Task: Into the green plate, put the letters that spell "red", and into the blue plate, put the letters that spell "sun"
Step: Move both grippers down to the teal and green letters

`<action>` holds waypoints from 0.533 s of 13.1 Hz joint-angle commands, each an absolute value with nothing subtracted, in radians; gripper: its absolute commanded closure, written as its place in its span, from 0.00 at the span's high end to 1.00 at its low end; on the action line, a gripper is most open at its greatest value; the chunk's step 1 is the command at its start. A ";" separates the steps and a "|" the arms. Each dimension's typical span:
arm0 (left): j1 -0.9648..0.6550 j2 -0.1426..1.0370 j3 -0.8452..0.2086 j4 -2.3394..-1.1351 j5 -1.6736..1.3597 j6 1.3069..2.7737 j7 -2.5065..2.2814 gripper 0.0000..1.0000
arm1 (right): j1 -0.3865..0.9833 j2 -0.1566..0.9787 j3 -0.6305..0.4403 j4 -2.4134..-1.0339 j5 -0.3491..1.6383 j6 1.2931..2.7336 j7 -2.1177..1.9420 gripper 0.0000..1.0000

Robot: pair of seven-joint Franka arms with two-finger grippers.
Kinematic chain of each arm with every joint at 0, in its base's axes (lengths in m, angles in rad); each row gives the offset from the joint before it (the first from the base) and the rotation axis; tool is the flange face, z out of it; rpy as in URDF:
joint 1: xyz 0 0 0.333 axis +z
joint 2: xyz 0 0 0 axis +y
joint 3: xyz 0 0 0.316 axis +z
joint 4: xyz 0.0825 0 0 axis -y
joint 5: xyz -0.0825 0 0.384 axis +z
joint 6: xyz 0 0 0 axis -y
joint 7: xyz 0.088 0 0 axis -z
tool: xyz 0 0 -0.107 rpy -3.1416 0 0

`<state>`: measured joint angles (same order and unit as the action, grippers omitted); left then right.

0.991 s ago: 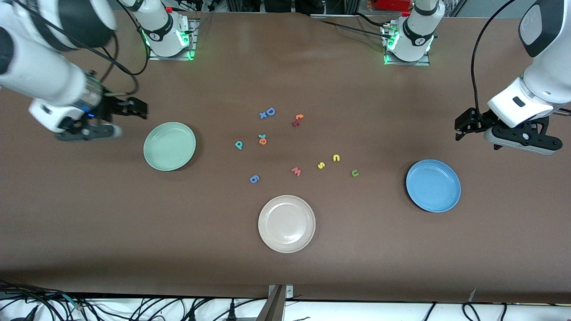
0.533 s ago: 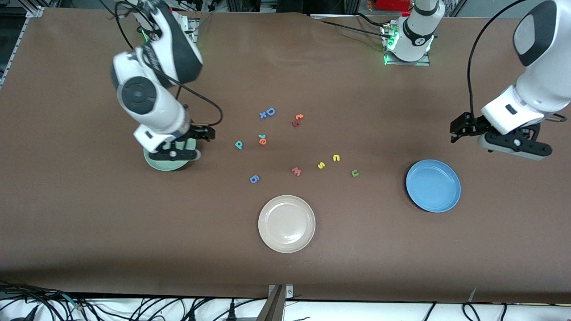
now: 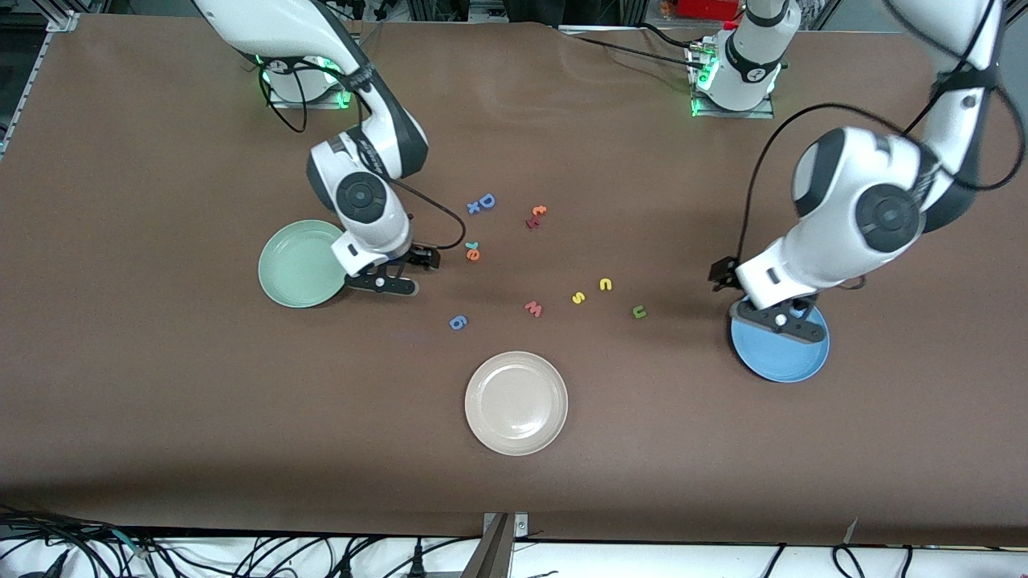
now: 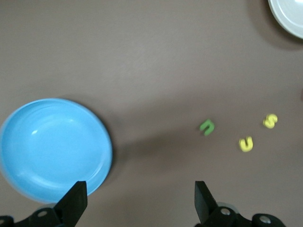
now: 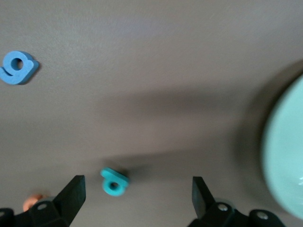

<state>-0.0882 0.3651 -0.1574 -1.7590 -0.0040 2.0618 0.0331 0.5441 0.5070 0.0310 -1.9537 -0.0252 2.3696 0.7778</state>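
Observation:
My right gripper hangs open low over the table beside the green plate, and the teal "d" lies between its fingers, untouched. The front view hides that letter under the right gripper. The orange "e" and teal "r" lie together just past it. My left gripper is open and empty over the rim of the blue plate, also seen as the blue plate. The green "u", yellow "n" and yellow "s" lie on the table toward the middle.
A cream-white plate sits nearest the front camera. A blue "D", a red-orange letter pair, a pink "w" and a blue "9" shape lie scattered mid-table.
Both arms swung in from the table's ends. The right gripper passed over the green plate to the teal letter. The left gripper came down to the blue plate's edge.

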 commanded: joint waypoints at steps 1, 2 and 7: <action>-0.126 0.437 -0.152 -1.743 -0.084 2.149 -0.113 1.00 | 0.595 0.549 0.018 -1.945 -0.043 2.427 0.899 0.99; -0.129 0.461 -0.152 -1.744 -0.118 2.187 -0.205 1.00 | 0.595 0.549 0.018 -1.948 -0.043 2.427 0.899 0.97; -0.167 0.550 -0.152 -1.743 -0.141 2.282 -0.591 1.00 | 0.598 0.557 0.018 -1.963 -0.044 2.427 0.899 0.76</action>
<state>-0.1538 0.5117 -0.1580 -1.7585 -0.1094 2.2451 -0.4660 0.5905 0.5581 0.0229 -1.9553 -0.0253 2.4213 0.8778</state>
